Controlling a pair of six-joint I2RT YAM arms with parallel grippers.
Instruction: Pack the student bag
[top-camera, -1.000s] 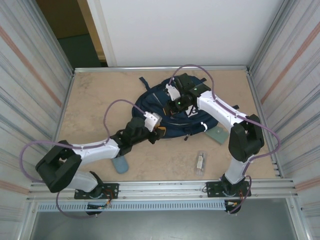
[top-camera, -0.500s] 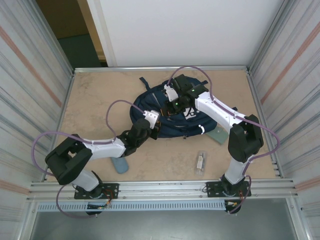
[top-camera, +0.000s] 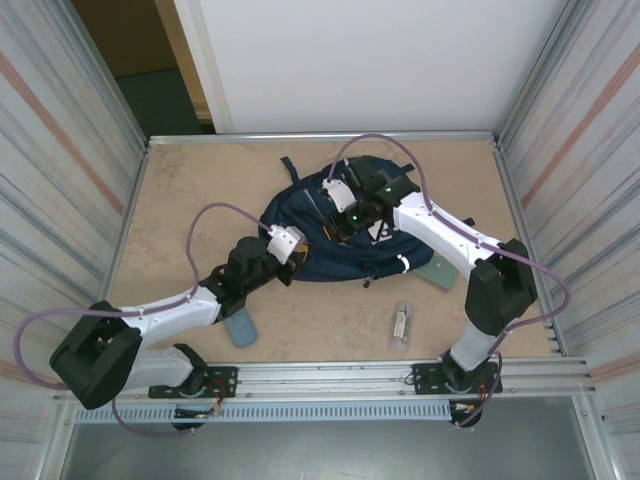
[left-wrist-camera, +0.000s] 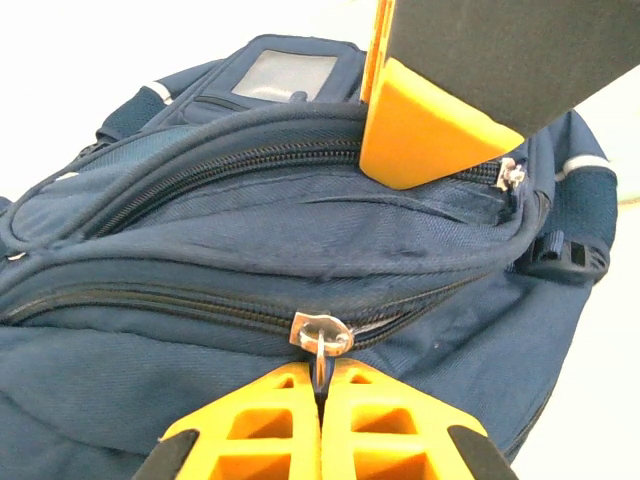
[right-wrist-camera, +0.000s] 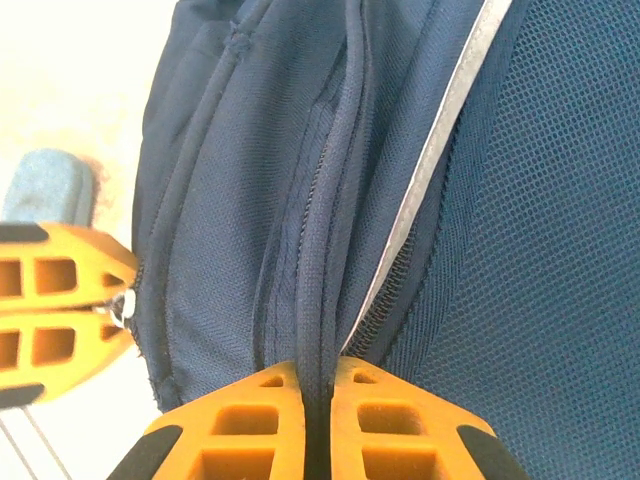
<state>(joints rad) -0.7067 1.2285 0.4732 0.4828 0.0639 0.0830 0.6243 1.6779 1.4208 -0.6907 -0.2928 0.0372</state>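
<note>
Beige tabletop, fenced by corrugated metal walls, is taken up at its middle by the large navy-blue fabric student bag, onto which both arms are reached. Nearest, in the left wrist view, the left pincer is seen pressed together on the small silver metal zipper pull. The tab is clamped between the orange fingers, and the slider sits directly ahead of the tips, touching them. From that slider the dark zipper track is seen to run crosswise to the pincer, curving away to its left along the bag's bulging pocket. This long axis is judged to be the line along which the pull would have to be drawn for the compartment to be opened, so a sideways drag rather than a push ahead is called for. Whether the teeth to the right of the slider are already parted cannot be told. Further ahead of the left pincer, beyond a second zipper, the right pincer is found closed on a ridge of navy piping on the same bag. The fabric is pinned there, it is judged, as an anchor. The left pincer is thus the one nearer the pull, and the right is placed to hold the cloth against the drag. Farthest ahead, the bag's grey window panel is seen.
</note>
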